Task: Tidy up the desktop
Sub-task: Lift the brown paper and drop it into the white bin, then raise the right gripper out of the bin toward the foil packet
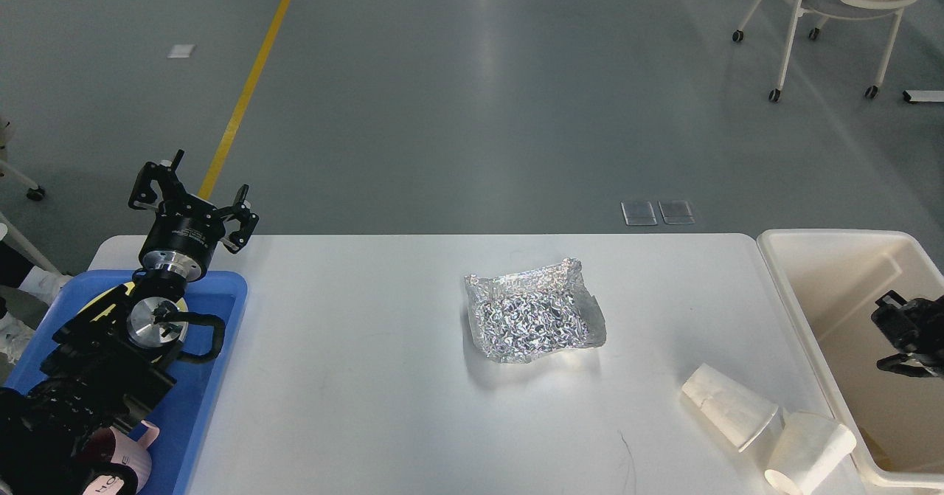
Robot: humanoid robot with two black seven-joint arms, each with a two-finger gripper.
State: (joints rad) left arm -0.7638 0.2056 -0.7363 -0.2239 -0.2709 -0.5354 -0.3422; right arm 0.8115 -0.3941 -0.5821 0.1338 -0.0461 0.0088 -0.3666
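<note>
Matte white desktop (354, 377), crinkled foil sheet (532, 319), two paper cups (729, 406)

Left gripper (193, 191) raised at arm's far end, fingers spread apart, nothing between. Right gripper (901, 336) barely showing at right edge, fingers apart, nothing held.

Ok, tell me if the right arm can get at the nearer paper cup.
Probably yes: the right pincer hangs open over the bin, and nothing stands between it and the paper cup.
</note>
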